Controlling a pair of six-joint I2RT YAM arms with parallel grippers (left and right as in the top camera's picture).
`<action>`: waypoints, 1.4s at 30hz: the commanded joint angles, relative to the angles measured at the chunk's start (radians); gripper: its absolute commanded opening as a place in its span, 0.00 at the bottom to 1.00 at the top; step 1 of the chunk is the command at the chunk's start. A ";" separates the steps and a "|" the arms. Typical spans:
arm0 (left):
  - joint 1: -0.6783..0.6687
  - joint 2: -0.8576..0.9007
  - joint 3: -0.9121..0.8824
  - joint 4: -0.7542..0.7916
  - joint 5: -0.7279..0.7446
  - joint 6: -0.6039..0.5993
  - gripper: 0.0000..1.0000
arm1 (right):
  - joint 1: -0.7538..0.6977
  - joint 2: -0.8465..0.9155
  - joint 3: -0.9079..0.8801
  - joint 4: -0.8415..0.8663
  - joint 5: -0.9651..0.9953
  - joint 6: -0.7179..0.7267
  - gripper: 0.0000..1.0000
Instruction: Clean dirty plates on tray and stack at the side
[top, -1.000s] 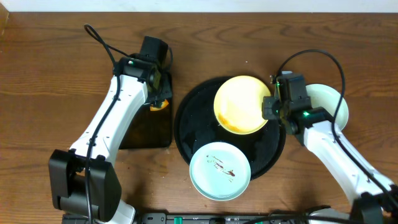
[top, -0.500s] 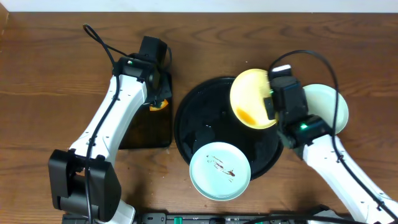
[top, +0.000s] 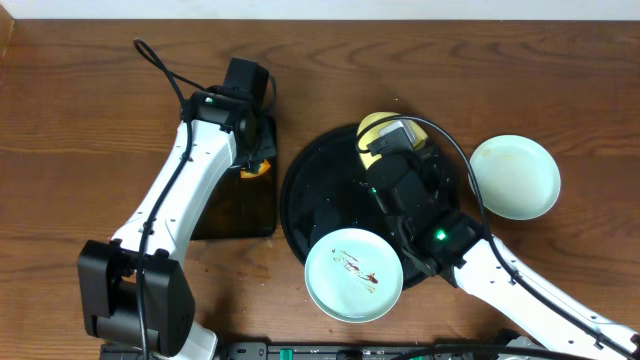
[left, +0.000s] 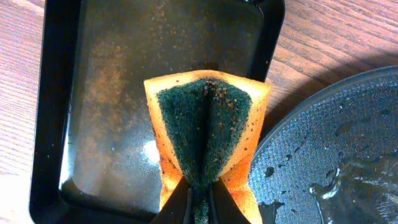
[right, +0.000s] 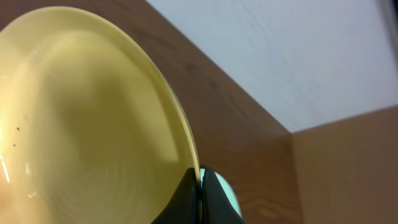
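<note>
Plates number three: a yellow plate (top: 371, 130), a streaked plate (top: 353, 273) in mint with brown marks, and a clean plate (top: 514, 177), also mint. Trays number two, a round tray (top: 320, 195) and a rectangular tray (top: 235, 210), and one sponge (left: 208, 124) is in view.

The right claw (right: 199, 177) is pinched tight on the yellow plate's rim, holding it tilted over the round tray's 1 o'clock edge. The streaked plate overlaps that tray's 6 o'clock rim. The clean plate lies on the table (top: 90, 120) at the tray's 3 o'clock.

The right arm (top: 480, 265) reaches in from 5 o'clock across the round tray. The left arm (top: 190, 180) stretches up to the rectangular tray's 12 o'clock end, and the left claw (left: 200, 190) squeezes the folded sponge.
</note>
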 joint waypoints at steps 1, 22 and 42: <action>0.004 -0.026 -0.002 -0.006 -0.013 -0.001 0.08 | 0.010 -0.014 0.022 0.018 0.102 -0.018 0.01; 0.004 -0.026 -0.002 -0.007 -0.013 -0.001 0.07 | -0.373 -0.042 0.023 -0.179 -0.135 0.411 0.01; 0.004 -0.026 -0.003 -0.008 -0.012 0.098 0.07 | -0.965 -0.005 0.011 -0.325 -0.517 0.556 0.19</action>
